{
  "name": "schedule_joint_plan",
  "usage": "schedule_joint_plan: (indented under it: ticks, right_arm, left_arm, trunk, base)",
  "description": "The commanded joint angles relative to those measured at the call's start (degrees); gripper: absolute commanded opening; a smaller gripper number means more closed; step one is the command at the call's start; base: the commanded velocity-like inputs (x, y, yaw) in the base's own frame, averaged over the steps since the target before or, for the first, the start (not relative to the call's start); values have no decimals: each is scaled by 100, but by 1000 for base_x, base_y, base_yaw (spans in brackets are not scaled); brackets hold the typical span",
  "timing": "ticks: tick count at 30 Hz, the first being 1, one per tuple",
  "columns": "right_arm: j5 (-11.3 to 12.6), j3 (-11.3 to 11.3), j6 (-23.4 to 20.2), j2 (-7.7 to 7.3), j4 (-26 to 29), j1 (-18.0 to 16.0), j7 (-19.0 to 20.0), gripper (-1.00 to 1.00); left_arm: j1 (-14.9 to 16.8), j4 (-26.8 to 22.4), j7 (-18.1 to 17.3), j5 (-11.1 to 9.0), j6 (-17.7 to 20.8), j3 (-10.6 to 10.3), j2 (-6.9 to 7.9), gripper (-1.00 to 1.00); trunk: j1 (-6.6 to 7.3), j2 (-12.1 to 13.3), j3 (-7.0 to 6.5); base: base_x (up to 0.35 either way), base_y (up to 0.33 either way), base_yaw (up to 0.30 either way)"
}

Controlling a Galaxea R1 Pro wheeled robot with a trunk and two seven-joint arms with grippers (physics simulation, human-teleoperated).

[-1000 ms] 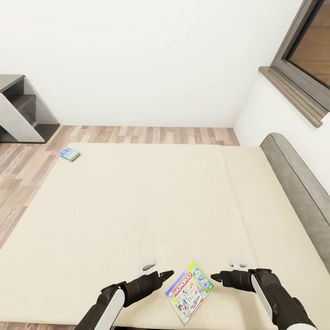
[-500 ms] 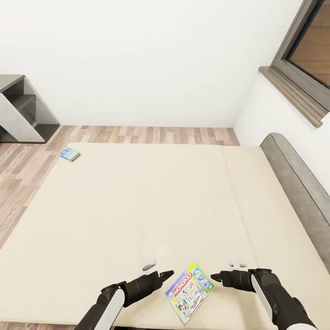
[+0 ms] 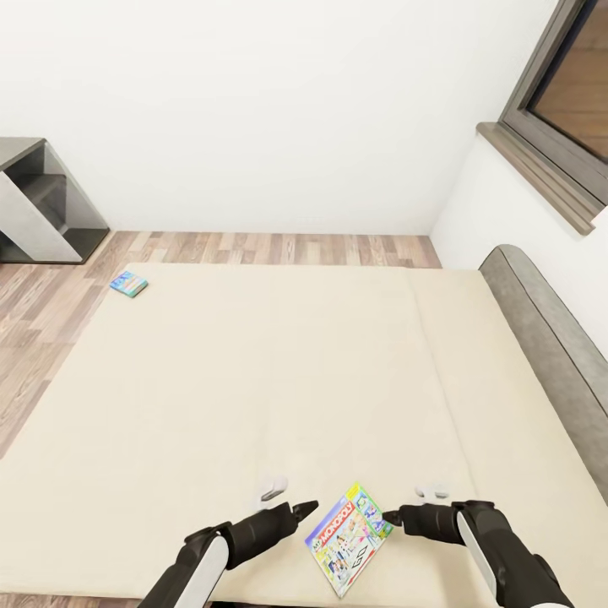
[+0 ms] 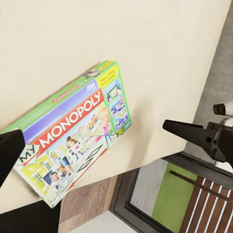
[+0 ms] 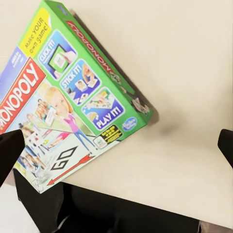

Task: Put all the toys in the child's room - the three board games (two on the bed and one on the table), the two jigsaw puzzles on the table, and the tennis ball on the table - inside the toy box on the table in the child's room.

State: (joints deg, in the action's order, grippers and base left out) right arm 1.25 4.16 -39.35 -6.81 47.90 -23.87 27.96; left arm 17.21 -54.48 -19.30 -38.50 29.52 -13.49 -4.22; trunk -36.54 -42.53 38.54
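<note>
**Monopoly box at the near edge of the bed, a gripper on each side**

The green-edged Monopoly box [image 3: 349, 537] lies flat on the beige mattress of the bed [image 3: 253, 380], turned at an angle, close to the near edge of the mattress. The left gripper [image 3: 306, 508] points at it from one side and the right gripper [image 3: 390, 513] from the other; the right tip is just beside the box's edge, the left tip near its upper corner. Neither touches the box as far as the head view shows. In both wrist views the dark fingertips [image 4: 10, 148] sit well apart at the frame borders with the box [image 5: 73, 92] between them, so both sets of jaws stand apart and hold nothing.

The mattress around the box is bare and open toward the wall. A smaller blue game box [image 3: 128, 284] lies at the far left corner of the bed, well apart from the arms. The grey headboard [image 3: 549, 338] runs along the right side. Beyond the bed are wood-plank floor [image 3: 270, 248], a white wall, a grey shelf unit [image 3: 42, 203] at the left and a dark-framed window [image 3: 566, 101] at the upper right.
</note>
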Motion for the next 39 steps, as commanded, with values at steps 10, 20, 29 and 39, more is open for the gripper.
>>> schedule_joint_plan:
  ticks: [10, 20, 29, 39]
  right_arm:
    - [14, 7, -38, 16, 8, 10, 16, 100]
    - [15, 6, -38, 20, 9, 13, 16, 100]
    - [15, 11, -38, 21, 9, 14, 16, 100]
    - [15, 10, -38, 21, 9, 14, 16, 100]
  left_arm:
    - [-11, -2, 4, -35, 26, 4, 1, 100]
    - [-15, -1, 5, -35, 21, 4, 0, 100]
    - [-16, -1, 5, -35, 19, 4, 0, 100]
    - [-16, -1, 5, -34, 19, 4, 0, 100]
  trunk:
    - [-1, -5, 5]
    - [-1, -5, 12]
    - [-1, -5, 60]
    - [-1, -5, 142]
  base:
    - [0, 0, 0]
    - [0, 0, 0]
    - [0, 0, 0]
    - [0, 0, 0]
